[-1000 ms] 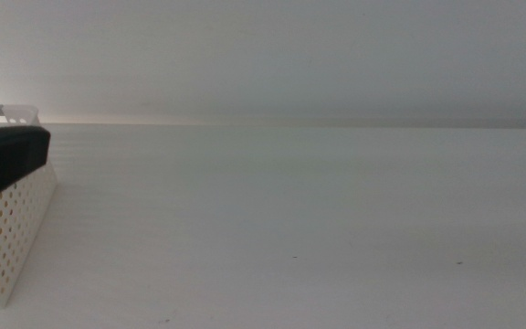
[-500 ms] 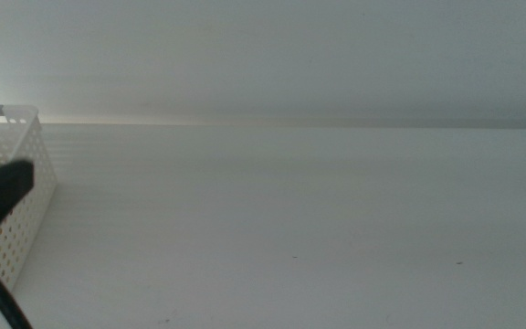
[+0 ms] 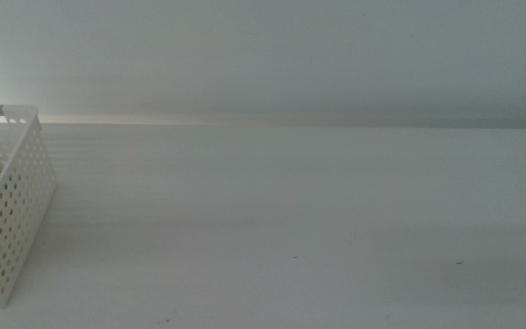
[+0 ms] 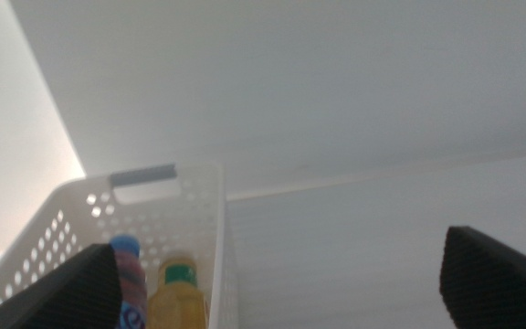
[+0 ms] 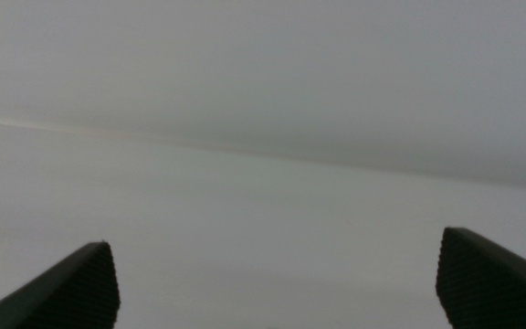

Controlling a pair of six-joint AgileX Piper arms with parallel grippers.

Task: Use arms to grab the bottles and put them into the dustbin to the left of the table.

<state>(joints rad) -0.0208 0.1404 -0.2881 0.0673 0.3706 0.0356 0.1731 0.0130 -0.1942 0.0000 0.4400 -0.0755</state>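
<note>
White bench (image 3: pixel 318 228), matte, wide bare stretch across the middle view. Dustbin (image 3: pixel 21 196), white perforated basket, standing at the bench's left side, only partly in frame there; a bit of red and a bit of blue showing inside it at the frame edge, too little to identify from that view.

Left wrist view: dustbin (image 4: pixel 194 206) seen from above one end, slot handle in the far wall. Inside, a reddish-pink bottle with blue cap (image 4: pixel 126 247) and, touching alongside it, an orange juice bottle (image 4: pixel 179 297) whose cap reads greenish here. Red can not clearly made out in this view.

Left gripper (image 4: pixel 281 292): jaws spread wide, nothing between them, hanging over the dustbin's near end and the bench beside it. Dark sliver at the middle view's lower left edge, likely part of this arm.

Right gripper (image 5: pixel 277 292): jaws spread wide, holding nothing, over bare bench, waiting.
</note>
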